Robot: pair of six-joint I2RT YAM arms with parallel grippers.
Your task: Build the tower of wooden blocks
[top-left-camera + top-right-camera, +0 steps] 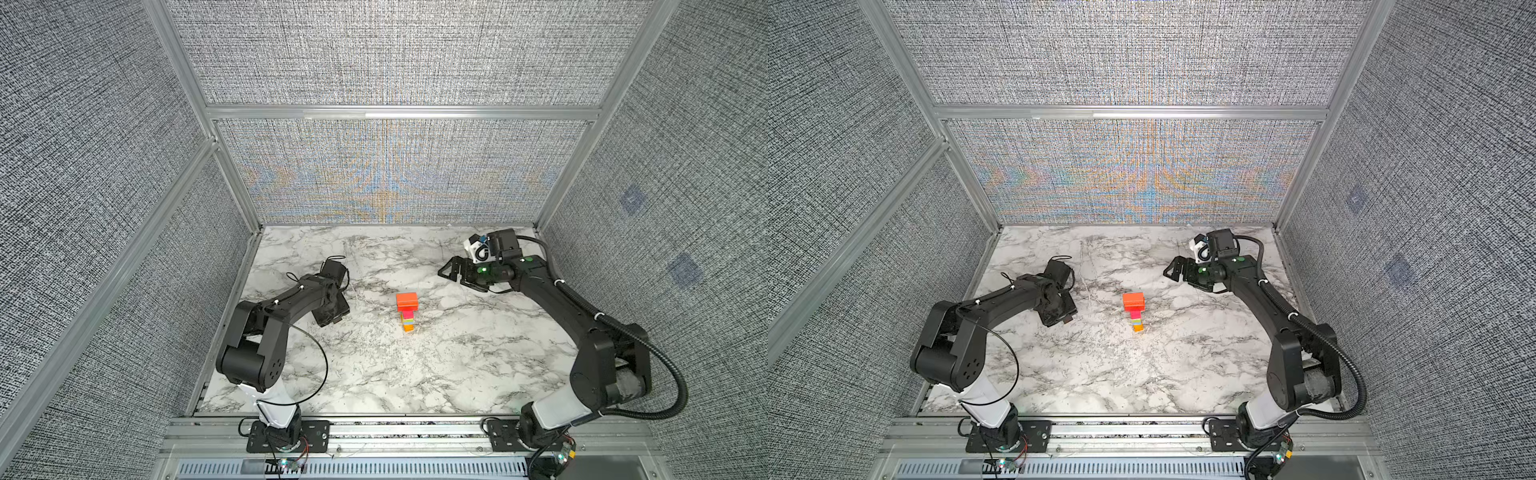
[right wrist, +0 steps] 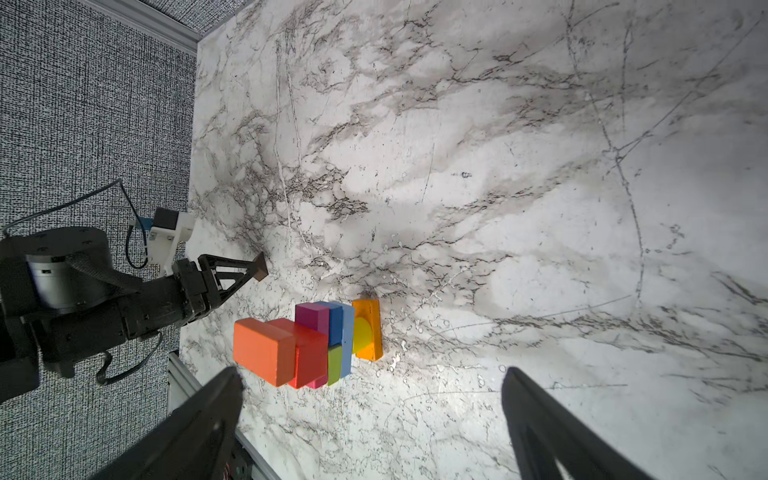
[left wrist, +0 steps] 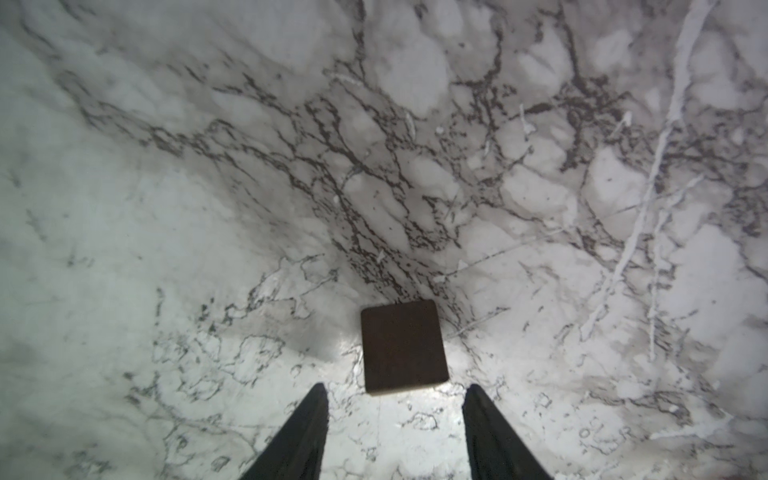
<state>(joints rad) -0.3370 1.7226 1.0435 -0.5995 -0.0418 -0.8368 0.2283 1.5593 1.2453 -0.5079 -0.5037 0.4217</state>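
Left wrist view: the brown block [image 3: 404,347] lies flat on the table [image 3: 166,208], just ahead of the left gripper [image 3: 396,392] and centred on its gap.
Left gripper: we see it part open, a sliver of table showing on either side of the block; nothing gripped.
Block axis: nearly square, a shade longer along the gripper's reach, flat sides facing the jaws.
Tower: the tower [image 1: 406,313] stands upright, well apart from the left gripper, off toward the right arm; the slab [image 1: 406,301] on top is wider than the rest.
Right gripper: the right gripper [image 1: 451,270] is spread wide and empty, beyond the tower and facing it.
Nearer arm: the left, by far, for the block.
Room: bare table all round the block and from it to the tower; table edges well clear.
Next: we judge a close, lift and carry to the slab; a nudge could topple the top-heavy tower.
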